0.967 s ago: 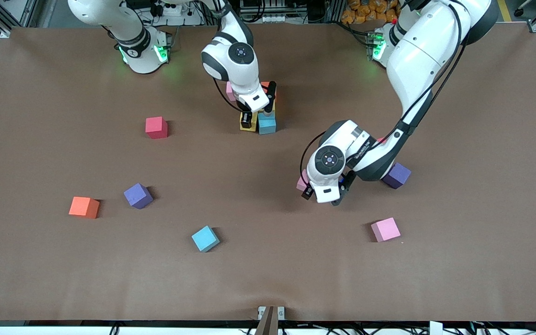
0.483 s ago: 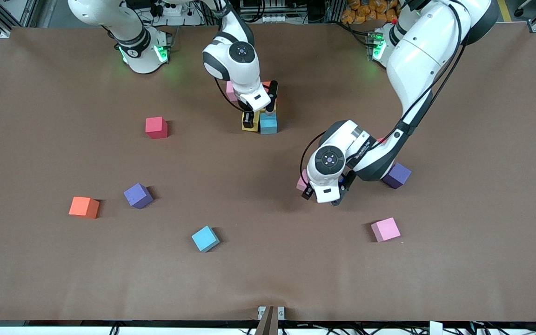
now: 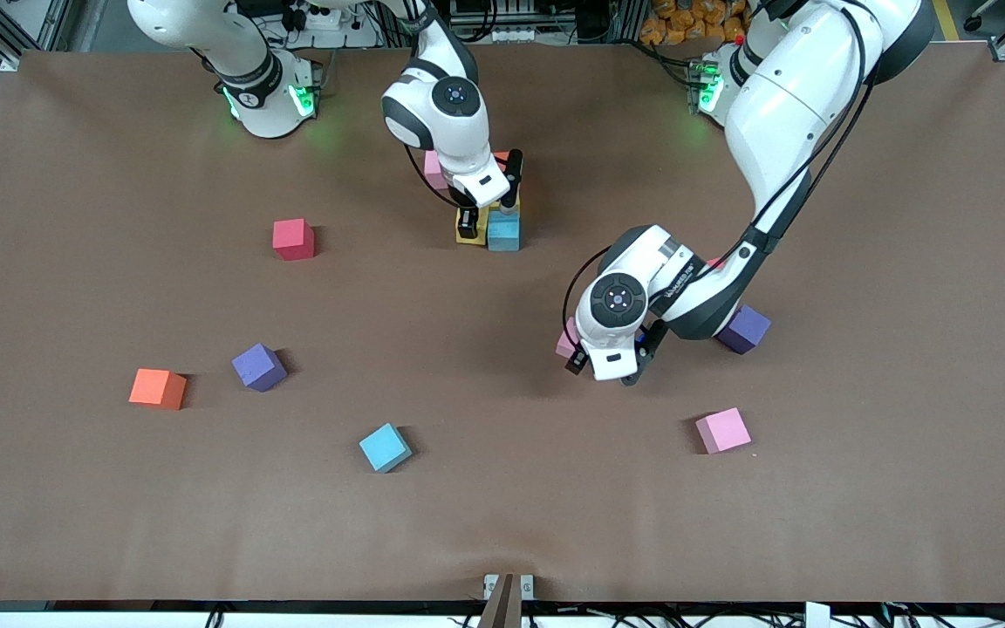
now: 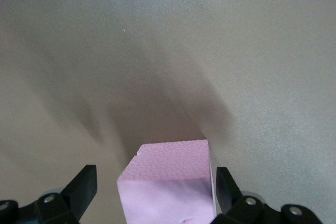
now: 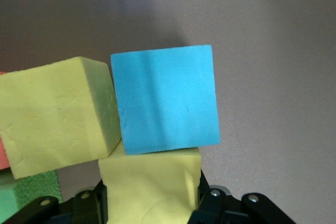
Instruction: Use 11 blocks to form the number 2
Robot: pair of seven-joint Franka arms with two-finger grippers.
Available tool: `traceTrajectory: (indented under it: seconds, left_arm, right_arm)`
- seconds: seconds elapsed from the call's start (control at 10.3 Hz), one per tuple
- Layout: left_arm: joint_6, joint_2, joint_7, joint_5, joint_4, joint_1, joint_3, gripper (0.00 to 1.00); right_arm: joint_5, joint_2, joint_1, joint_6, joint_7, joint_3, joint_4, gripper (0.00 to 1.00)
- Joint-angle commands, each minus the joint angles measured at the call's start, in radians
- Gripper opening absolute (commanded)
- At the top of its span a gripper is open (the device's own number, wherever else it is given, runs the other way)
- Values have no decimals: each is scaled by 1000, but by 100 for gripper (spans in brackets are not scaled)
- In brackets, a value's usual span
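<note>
Only the right tool (image 3: 487, 215) had shifted slightly, pinching a yellow cube (image 5: 149, 184) beside the light blue cube (image 3: 503, 232); seat it flush before releasing. Left tool (image 3: 605, 365) waited, spread around a pink cube (image 4: 167, 182).

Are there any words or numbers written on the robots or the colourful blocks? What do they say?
Small dark print on the white left arm's wrist: too small to read.
Matte foam cubes, such as the pink cube between the left gripper's fingers and the light blue cube: no writing.
Brown table: no writing.
</note>
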Motion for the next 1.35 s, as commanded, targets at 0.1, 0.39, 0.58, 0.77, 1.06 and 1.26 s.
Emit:
traceTrajectory:
  seconds: [0.1, 0.39, 0.58, 0.77, 1.06, 1.26]
  left_arm:
    - [-10, -2, -17, -5, 7, -6, 6, 100]
    - [-10, -2, -15, -5, 7, -8, 6, 100]
    - [-10, -2, -15, -5, 9, -6, 6, 100]
    - [-10, -2, -15, -5, 7, -6, 6, 100]
    - [-10, -4, -15, -5, 9, -6, 6, 100]
    - [-10, -4, -17, -5, 9, -6, 6, 100]
  right_arm:
    - [11, 21, 9, 10, 28, -3, 16, 76]
    - [11, 18, 9, 9, 30, -3, 16, 100]
    - [11, 12, 6, 6, 30, -3, 16, 100]
    - [13, 10, 5, 6, 30, -3, 16, 100]
    - [11, -36, 1, -14, 30, -3, -6, 100]
    - [11, -77, -3, -69, 28, -3, -9, 100]
